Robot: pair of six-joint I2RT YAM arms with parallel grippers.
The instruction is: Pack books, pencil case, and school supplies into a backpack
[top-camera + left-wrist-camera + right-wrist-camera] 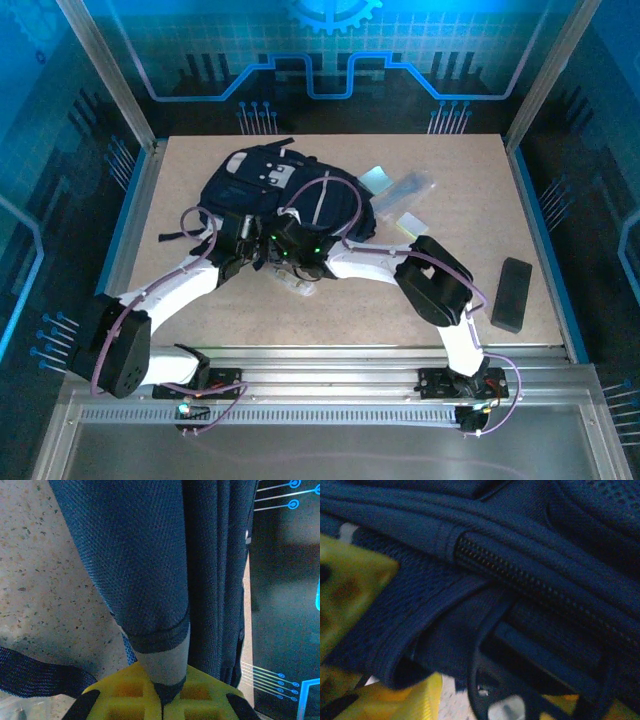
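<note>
The pale speckled tabletop (480, 190) carries a large dark navy fabric backpack (270, 185), which lies slumped at centre-left with both arms reaching into its near side. The left gripper (162, 692) is clamped tight on a pale grey tab (162, 662) sewn to the backpack's navy mesh. The right gripper (380, 650) sits just under the dark zipper (520, 580), with a thick fold of navy fabric between its yellow fingers (350, 585). Whether it presses the fold or merely straddles it I cannot tell.

The step looks like opening the bag's mouth. To do it well, the left should keep the tab taut as an anchor. The right needs a firm bite on the edge beside the zipper and should pull away from the left, lifting rather than dragging.

To the right of the bag, still unpacked, lie a long clear plastic pouch (412, 185), a pale-blue square pad (377, 180) and a small yellow-green pad (410, 222).
</note>
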